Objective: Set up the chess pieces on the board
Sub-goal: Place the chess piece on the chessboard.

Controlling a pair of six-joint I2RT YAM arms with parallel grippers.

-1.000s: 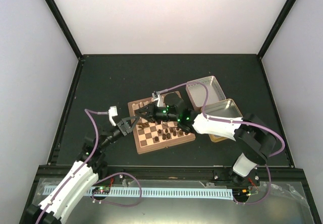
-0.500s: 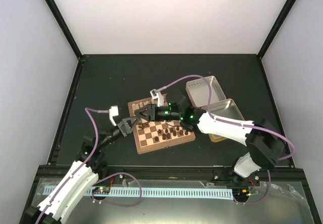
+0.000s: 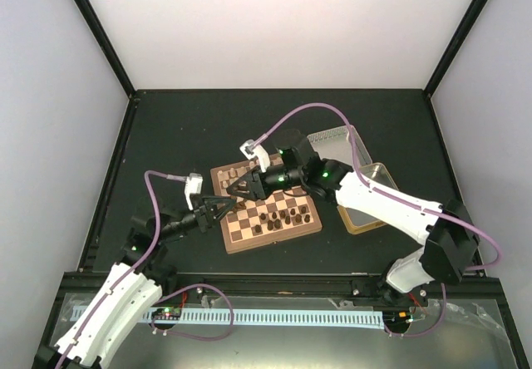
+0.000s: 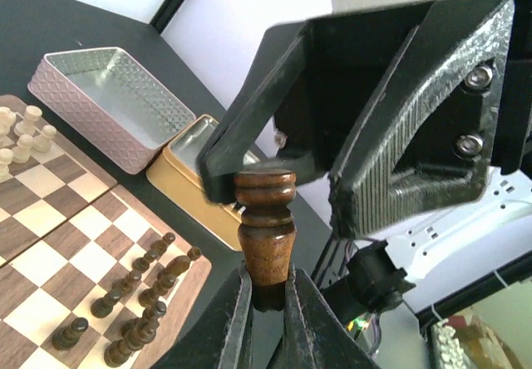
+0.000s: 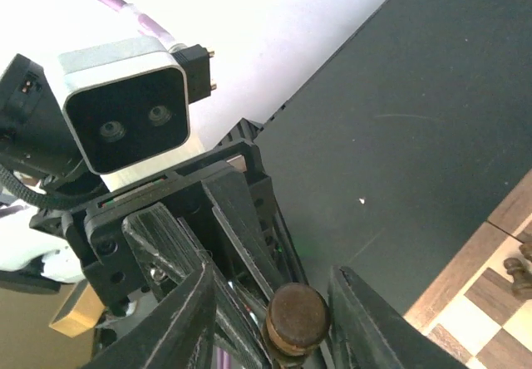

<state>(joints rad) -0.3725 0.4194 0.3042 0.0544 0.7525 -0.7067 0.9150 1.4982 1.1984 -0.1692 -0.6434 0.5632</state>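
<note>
One slip is the danger. The left gripper (image 4: 268,298) is clamped only on the narrow foot of a dark chessman (image 4: 264,236). The right gripper (image 5: 274,276) has its jaws parted beside the head and could brush it, tipping it onto the chess pieces (image 3: 283,217). Overhead, the chessman sits mid-frame, at the left edge of the board (image 3: 249,245).

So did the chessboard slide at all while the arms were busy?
No. The board sits just as close to the gold tin as before.
</note>
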